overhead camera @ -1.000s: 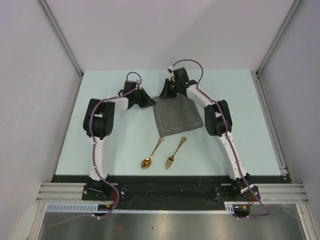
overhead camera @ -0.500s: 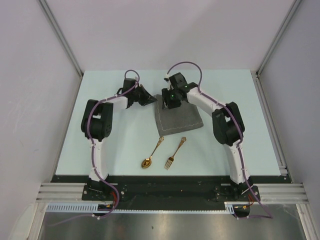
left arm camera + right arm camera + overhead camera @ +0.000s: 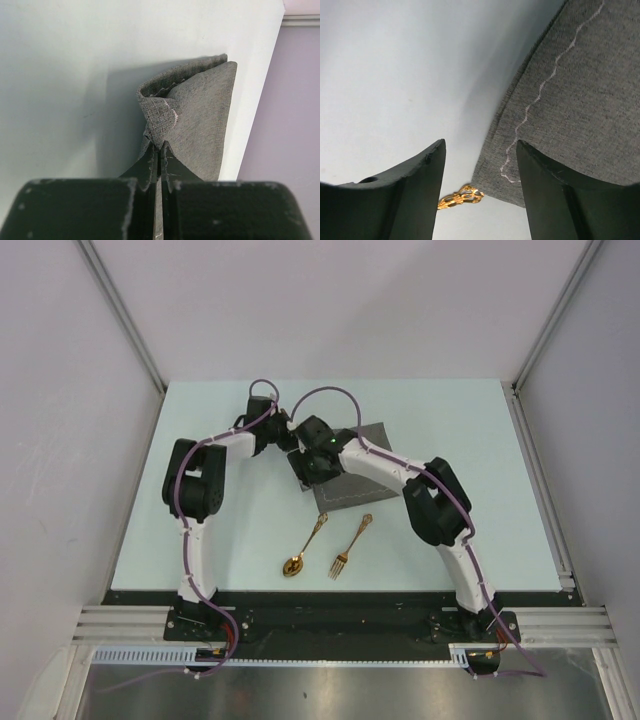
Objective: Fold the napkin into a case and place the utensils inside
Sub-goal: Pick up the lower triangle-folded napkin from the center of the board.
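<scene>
Left end effector (image 3: pixel 159 148) clamping napkin (image 3: pixel 205 115), woven grey

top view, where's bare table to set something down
Bare pale blue tabletop: the wide right side, from the right arm to the table edge; a narrower strip left of the left arm. Crowded: the centre, dark grey cloth napkin under both arms, shiny gold spoon and fork just nearer.

white arms (image 3: pixel 195 545) with black joints, purple cables (image 3: pixel 322 390), black fingers (image 3: pixel 410 200).

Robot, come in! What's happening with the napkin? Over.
Left gripper shut on napkin corner. Right gripper open over napkin edge. Spoon, fork untouched, nothing blocking.
</scene>
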Available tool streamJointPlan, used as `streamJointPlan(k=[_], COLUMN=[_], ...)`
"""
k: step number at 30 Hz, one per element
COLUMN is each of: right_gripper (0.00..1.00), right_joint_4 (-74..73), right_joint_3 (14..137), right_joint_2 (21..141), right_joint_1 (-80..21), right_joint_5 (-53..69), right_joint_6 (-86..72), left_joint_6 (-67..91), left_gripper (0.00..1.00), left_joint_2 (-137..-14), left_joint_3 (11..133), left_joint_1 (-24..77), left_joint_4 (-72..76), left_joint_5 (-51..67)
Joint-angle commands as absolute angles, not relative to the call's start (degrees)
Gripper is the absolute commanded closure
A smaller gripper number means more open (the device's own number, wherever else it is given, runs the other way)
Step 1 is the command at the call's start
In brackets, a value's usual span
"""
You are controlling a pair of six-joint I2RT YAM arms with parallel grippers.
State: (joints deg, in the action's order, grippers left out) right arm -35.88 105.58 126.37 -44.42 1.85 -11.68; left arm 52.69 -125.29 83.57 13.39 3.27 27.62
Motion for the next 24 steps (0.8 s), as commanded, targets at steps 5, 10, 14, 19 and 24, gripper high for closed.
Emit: streamJointPlan(k=[5,10,14,19,24], right_gripper=[0.35,0.37,0.39,0.51,0.75], right_joint_4=[-39.82,-38.67,-38.85,-39.03,-35.35], right_joint_3=[107.76,105.73,105.73,104.86,101.87], right_joint_2=[129.02,129.37,130.69,132.71,131.31], right_joint_1=[-45.97,-47.02,-48.43,-48.69,-47.29], right_joint_5=[-8.00,-8.26,-9.93,-11.25,-10.73], right_joint_6=[-9.76,-10.37,-11.07,-12.48,-12.74], left_joint_6=[53.35,53.70,54.31,54.67,54.58], left_gripper=[1.00,1.00,1.00,1.00,1.00], left_joint_2=[-123.40,-123.66,-123.66,-123.92,-123.93], left_joint_3=[85.61,85.52,85.52,85.52,85.17], left_joint_1=[13.89,13.80,13.80,13.71,13.71], left_joint_4=[3.78,4.13,4.66,4.92,5.27], left_joint_5=[28.21,28.13,28.04,28.12,28.30])
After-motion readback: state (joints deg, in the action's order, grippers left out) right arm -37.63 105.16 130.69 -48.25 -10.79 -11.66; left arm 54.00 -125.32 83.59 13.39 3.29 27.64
